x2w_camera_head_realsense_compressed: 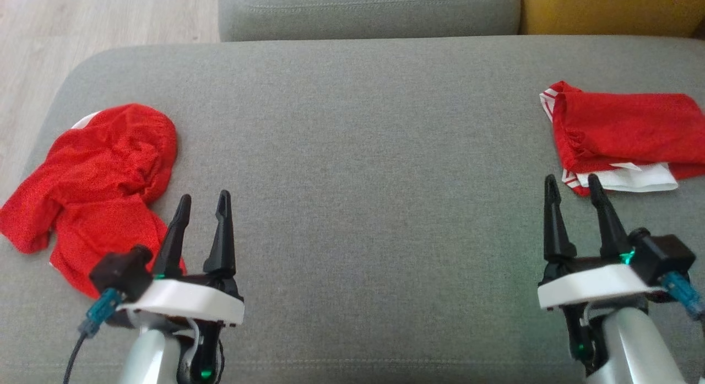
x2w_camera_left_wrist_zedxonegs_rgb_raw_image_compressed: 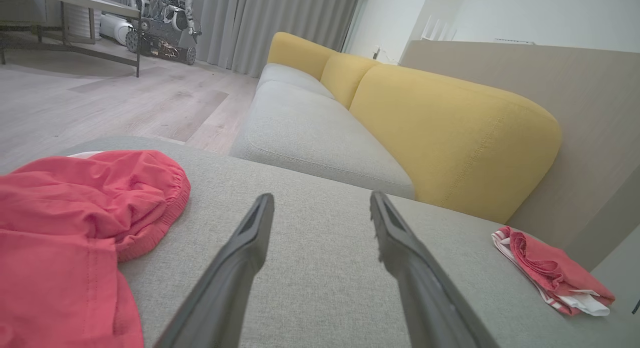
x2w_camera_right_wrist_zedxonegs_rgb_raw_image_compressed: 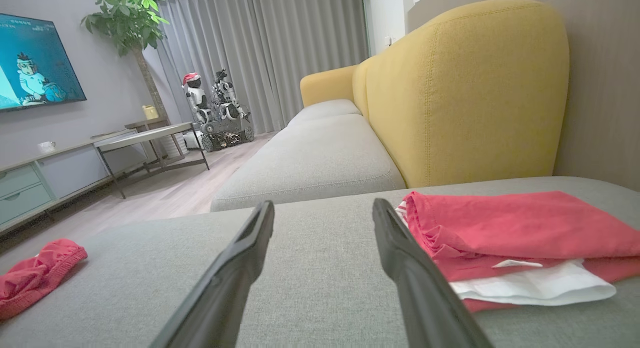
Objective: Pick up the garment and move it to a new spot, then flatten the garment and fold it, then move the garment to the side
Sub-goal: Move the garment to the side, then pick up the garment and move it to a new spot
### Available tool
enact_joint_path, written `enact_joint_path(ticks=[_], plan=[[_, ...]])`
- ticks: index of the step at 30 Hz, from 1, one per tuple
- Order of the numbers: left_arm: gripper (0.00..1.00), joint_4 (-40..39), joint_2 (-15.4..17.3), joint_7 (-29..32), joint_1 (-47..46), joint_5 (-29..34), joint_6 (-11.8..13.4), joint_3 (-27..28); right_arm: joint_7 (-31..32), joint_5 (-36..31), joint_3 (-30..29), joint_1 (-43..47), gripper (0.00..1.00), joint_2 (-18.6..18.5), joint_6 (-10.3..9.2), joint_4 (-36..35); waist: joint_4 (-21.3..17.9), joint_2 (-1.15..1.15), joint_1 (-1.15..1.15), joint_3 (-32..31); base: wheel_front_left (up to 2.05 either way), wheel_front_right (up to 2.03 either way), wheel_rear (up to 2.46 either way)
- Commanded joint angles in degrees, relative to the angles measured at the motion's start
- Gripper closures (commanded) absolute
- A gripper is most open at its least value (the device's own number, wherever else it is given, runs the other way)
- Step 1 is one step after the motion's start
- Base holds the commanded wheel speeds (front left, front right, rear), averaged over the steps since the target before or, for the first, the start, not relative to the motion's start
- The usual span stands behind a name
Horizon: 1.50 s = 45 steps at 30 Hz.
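The work surface is a grey upholstered seat (x2w_camera_head_realsense_compressed: 352, 152) that spans most of the head view. The crumpled red garment (x2w_camera_head_realsense_compressed: 104, 174) lies at the left edge of that frame, bunched in loose folds, with a sliver of white showing at its upper left rim. The folded red garment (x2w_camera_head_realsense_compressed: 622, 130) lies at the right edge of the frame as a flat stack, with a white panel and red-and-white striped trim showing along its lower and left borders. The two garments are well apart. The left gripper (x2w_camera_head_realsense_compressed: 205, 195) stands at lower left with its two dark fingers spread moderately wide and grey fabric visible between them; it sits just beside the lower right border of the crumpled garment and grips no part of it. The right gripper (x2w_camera_head_realsense_compressed: 571, 178) stands at lower right, fingers likewise parted over bare seat, tips just below the white panel. In the right wrist view a small white tab (x2w_camera_right_wrist_zedxonegs_rgb_raw_image_compressed: 517, 263) lies on the folded stack; no print on it can be read. At upper left of that view a wall screen (x2w_camera_right_wrist_zedxonegs_rgb_raw_image_compressed: 35, 63) shows a cartoon figure, and its small caption is too blurred to read. A yellow backrest (x2w_camera_left_wrist_zedxonegs_rgb_raw_image_compressed: 450, 133) rises behind the seat.
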Motion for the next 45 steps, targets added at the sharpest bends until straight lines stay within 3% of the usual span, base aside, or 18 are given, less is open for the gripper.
enact_joint_path(ticks=[1, 29, 38, 45], plan=[[0.00, -2.2, 0.5, -0.3, -1.2, 0.3, 0.5, 1.6, -0.9, -1.0, 1.4, -0.9, 0.00, 0.1, 0.37, -2.1, -0.1, 0.00, 0.01, -0.2, 0.00, 0.00, 0.00], [0.00, -2.6, 0.5, -0.3, -0.7, 0.0, 1.1, 0.6, -1.2, -0.8, 1.7, 0.2, 0.00, 0.2, 0.37, -2.5, 0.2, 0.00, 0.01, -0.5, 0.00, 0.00, 0.00], [0.00, -3.1, 0.5, -0.3, -2.0, -0.2, 1.8, 1.7, -1.2, -0.8, 4.2, -0.5, 0.00, 0.2, 0.37, -2.0, 5.6, 0.00, 0.01, 0.8, 0.00, 0.00, 0.00], [0.00, -3.6, 0.5, -0.3, -2.7, -0.3, 1.8, 2.5, -1.2, -0.7, 6.0, -1.3, 0.00, 0.2, 0.37, -1.1, 12.6, 0.00, 0.01, 1.8, 0.00, 0.00, 0.00]])
